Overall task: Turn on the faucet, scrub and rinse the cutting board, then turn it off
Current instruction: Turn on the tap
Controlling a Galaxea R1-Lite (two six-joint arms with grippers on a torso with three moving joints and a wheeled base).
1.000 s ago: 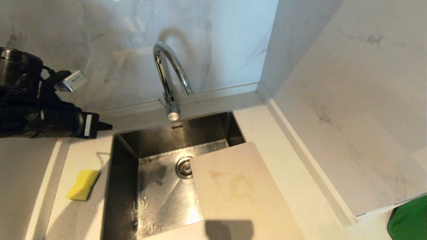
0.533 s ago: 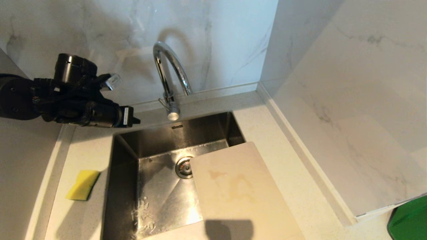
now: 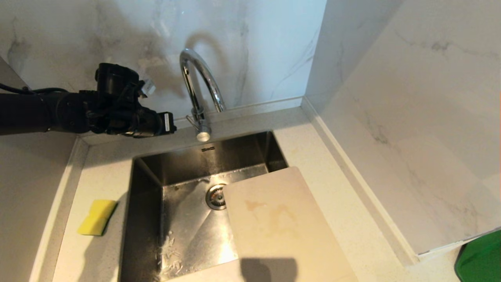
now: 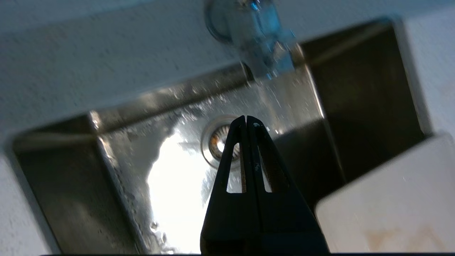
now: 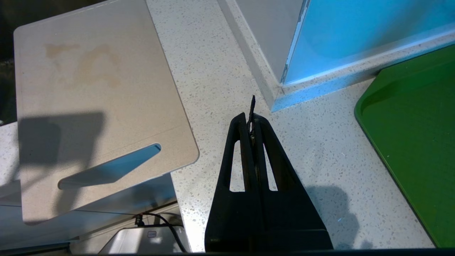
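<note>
The chrome gooseneck faucet (image 3: 197,84) stands behind the sink, its small side lever (image 3: 191,120) at the base. My left gripper (image 3: 173,124) reaches in from the left, shut and empty, its tips just left of that lever and apart from it. In the left wrist view the shut left gripper (image 4: 246,119) hangs over the basin below the blurred faucet (image 4: 261,46). The cream cutting board (image 3: 282,227) with yellowish stains lies across the sink's front right corner. My right gripper (image 5: 251,119) is shut over the speckled counter beside the board (image 5: 99,89).
A yellow sponge (image 3: 97,217) lies on the counter left of the steel sink (image 3: 219,152), which has a drain (image 3: 216,197) at its middle. A green tray (image 3: 479,254) sits at the far right. Marble walls close the back and right sides.
My left arm has swung right and back toward the wall, bringing the shut gripper from the sink's left corner down beside the faucet base. Board, sponge and right arm have not moved.
</note>
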